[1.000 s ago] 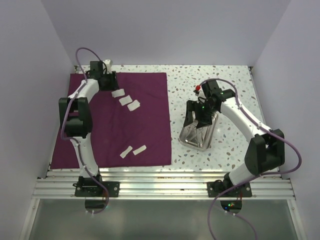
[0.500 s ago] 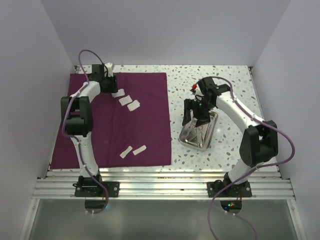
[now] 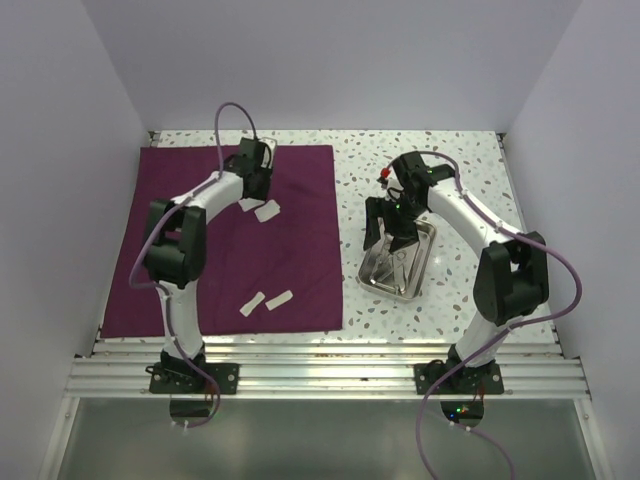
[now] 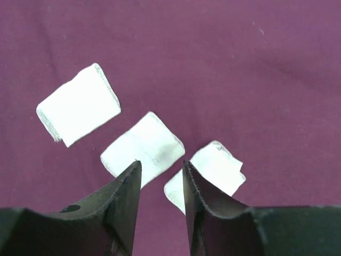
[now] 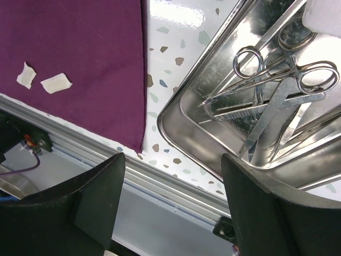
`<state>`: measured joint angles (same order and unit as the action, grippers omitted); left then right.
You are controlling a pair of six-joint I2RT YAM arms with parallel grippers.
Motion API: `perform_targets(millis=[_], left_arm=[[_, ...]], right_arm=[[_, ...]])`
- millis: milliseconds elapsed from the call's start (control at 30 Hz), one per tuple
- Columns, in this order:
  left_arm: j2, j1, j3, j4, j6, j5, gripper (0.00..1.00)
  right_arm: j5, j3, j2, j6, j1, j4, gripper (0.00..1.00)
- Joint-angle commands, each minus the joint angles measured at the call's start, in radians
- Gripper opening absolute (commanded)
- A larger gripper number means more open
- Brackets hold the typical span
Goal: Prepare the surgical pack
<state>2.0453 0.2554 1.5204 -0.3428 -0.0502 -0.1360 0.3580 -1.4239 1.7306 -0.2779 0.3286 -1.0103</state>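
Over the maroon cloth (image 4: 240, 64), left pincer (image 4: 161, 166): we see it released, jaws a narrow gap apart, nothing between them.
Gauze pads (image 4: 143, 149): three in a slanted row flat on the cloth, two just under the pincer tips.
Right pincer (image 5: 173, 176): spread wide and empty, above the steel tray (image 5: 178, 120).
Tray: on the counter (image 3: 460, 290) just right of the cloth, long axis far-to-near, slightly slanted.
Scissors (image 5: 266, 114): inside the tray, lying along it, rings toward the far end, tips toward us.

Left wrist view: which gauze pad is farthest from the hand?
The upper-left pad, lying apart; the middle pad and right pad lie right by the left hand.
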Motion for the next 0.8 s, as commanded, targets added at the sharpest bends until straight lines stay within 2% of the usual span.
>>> perform_targets(millis=[0,100,300,767], left_arm=[[-0.049,0.019,0.006,-0.035,0.046,-0.093,0.38],[-0.06,0.082,-0.034,-0.015,0.046,-0.099,0.37],[-0.019,0.166,-0.012,-0.055,0.046,-0.2,0.36],[0.078,0.205,0.041,-0.105,0.044,-0.255,0.37]], right_arm=[[0.013,-0.037,0.001,0.023,-0.003,-0.024,0.77],[0.013,-0.029,-0.009,0.017,-0.003,-0.022,0.77],[0.013,-0.01,-0.029,0.009,-0.002,-0.014,0.77],[-0.007,-0.027,-0.037,0.017,-0.005,-0.031,0.77]])
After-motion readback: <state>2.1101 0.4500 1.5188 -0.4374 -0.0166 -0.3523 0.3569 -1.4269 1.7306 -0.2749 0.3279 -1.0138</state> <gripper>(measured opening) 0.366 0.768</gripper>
